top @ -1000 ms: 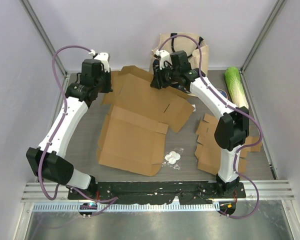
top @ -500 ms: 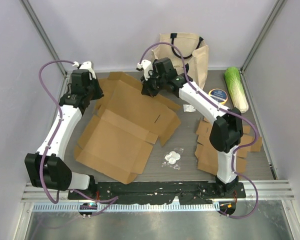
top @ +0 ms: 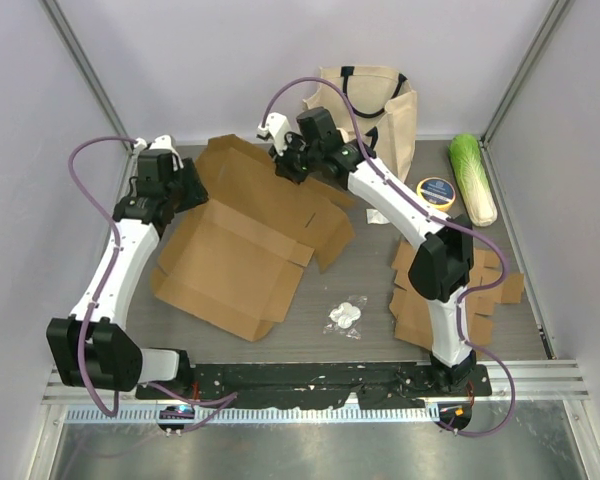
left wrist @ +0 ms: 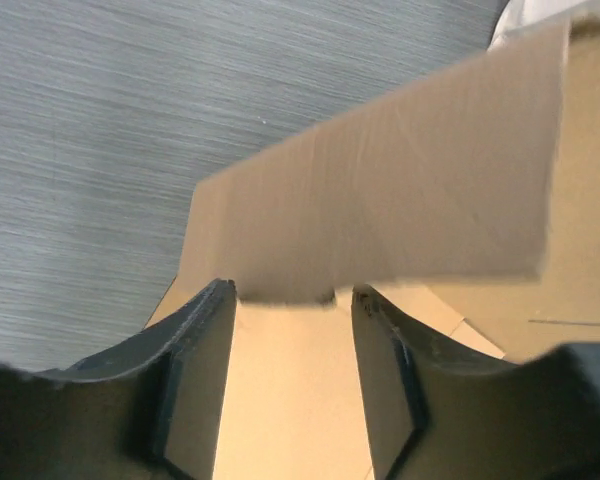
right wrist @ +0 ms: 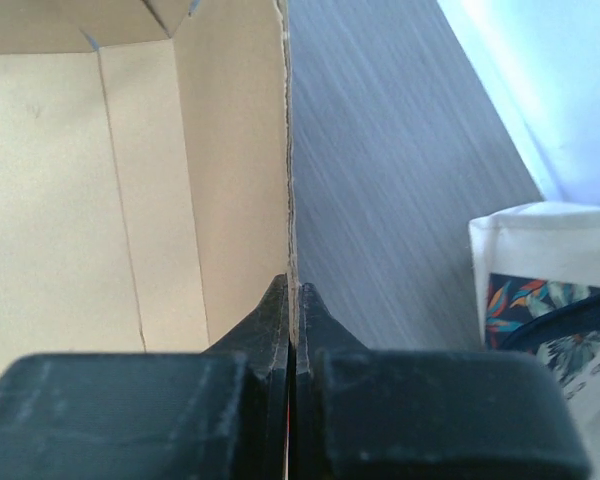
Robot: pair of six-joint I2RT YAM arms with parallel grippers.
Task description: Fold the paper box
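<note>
Right pincer (right wrist: 292, 288) clamps paper box (right wrist: 80, 180) edge, clear only from wrist view

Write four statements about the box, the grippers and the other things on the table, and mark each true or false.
1. The right gripper is pinched shut on a wall edge of the cardboard box. True.
2. The left gripper is clamped shut. False: its jaws stand open at a flap.
3. The tote bag stands behind the cardboard box. True.
4. The cabbage lies left of the cardboard box. False: it lies at the far right.
</note>
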